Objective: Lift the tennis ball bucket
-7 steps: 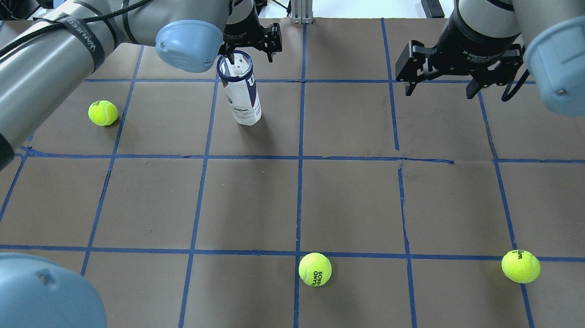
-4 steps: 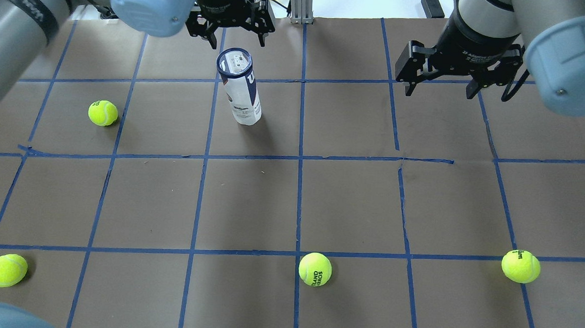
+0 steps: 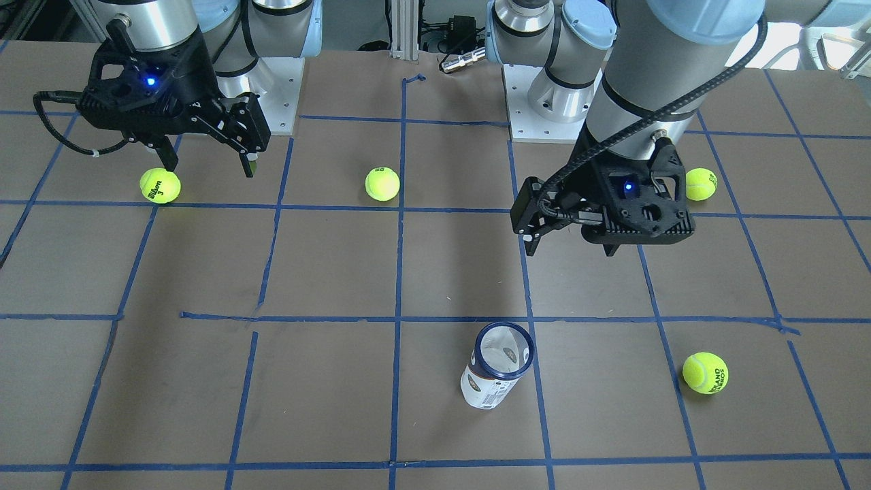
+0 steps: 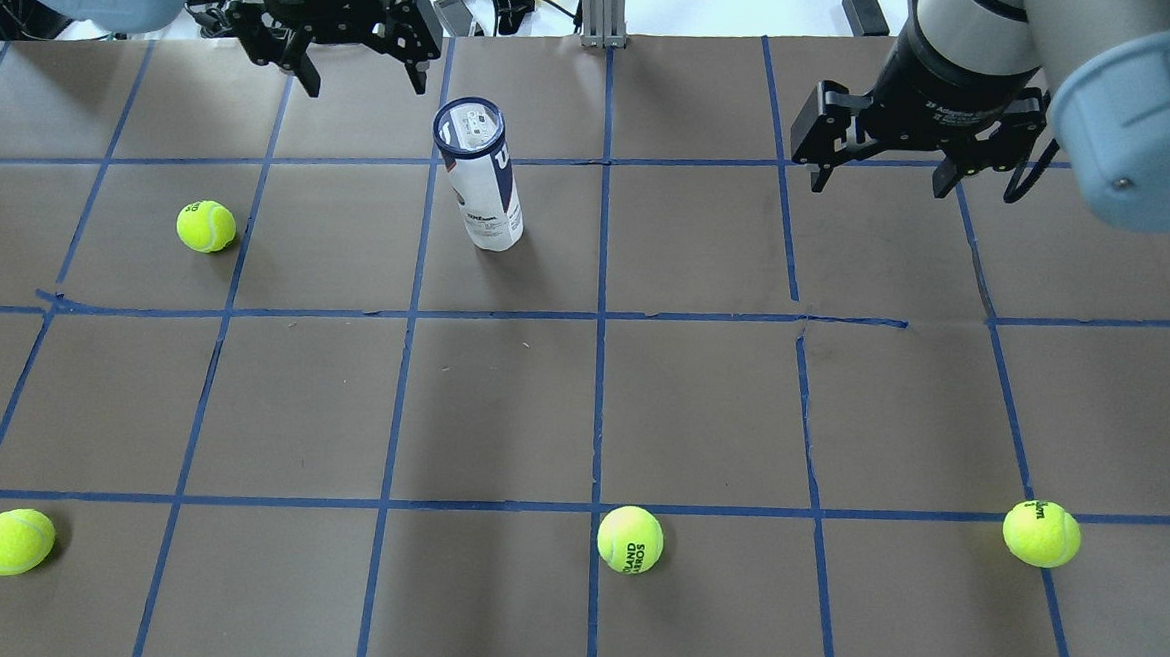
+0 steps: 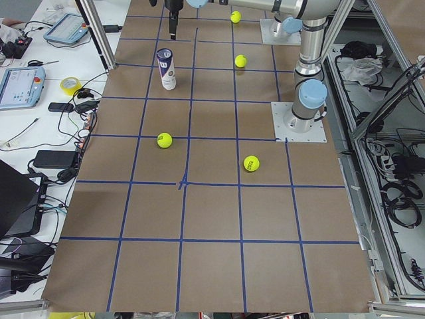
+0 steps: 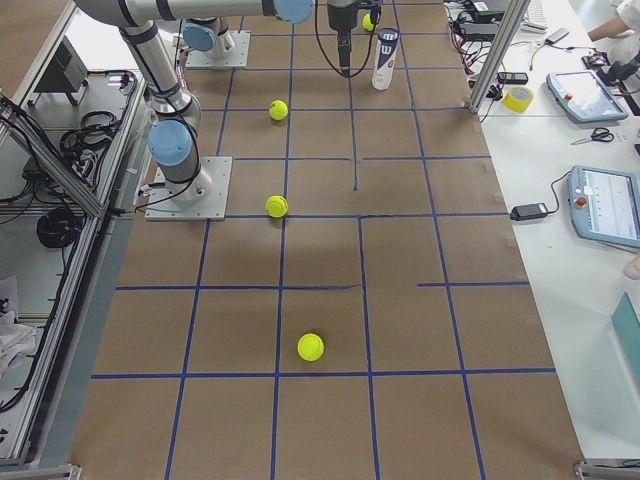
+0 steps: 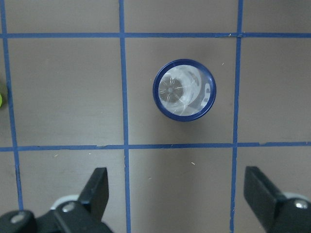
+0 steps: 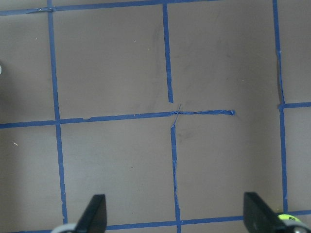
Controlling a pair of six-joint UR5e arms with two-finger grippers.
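**Can Upright, Both Grippers Released**

The tennis ball can [image 4: 480,178] stands upright on its base in the upper middle of the overhead view and touches neither gripper. The left gripper [image 4: 366,79] hangs up and to the left of it, well clear, with its jaws spread wide and nothing between them. Its wrist view looks straight down on the can's blue rim, which sits ahead of the fingers [image 7: 95,189]. The right gripper [image 4: 883,179], at the upper right, is also spread and empty.

No grasp is in place. If the can must leave the table, you should centre the left gripper over the rim, lower the jaws astride the wall, then close before raising. The can looks slim and light, so an off-centre close would probably tip it.

The table [image 4: 701,405] is covered in brown paper with a grid of blue tape [image 4: 600,319]. Loose balls [image 4: 630,539] lie well apart from the can. In the left side view, tablets [image 5: 20,86], a tape roll [image 5: 70,84] and cables [image 5: 80,106] sit on a bench along the left edge.
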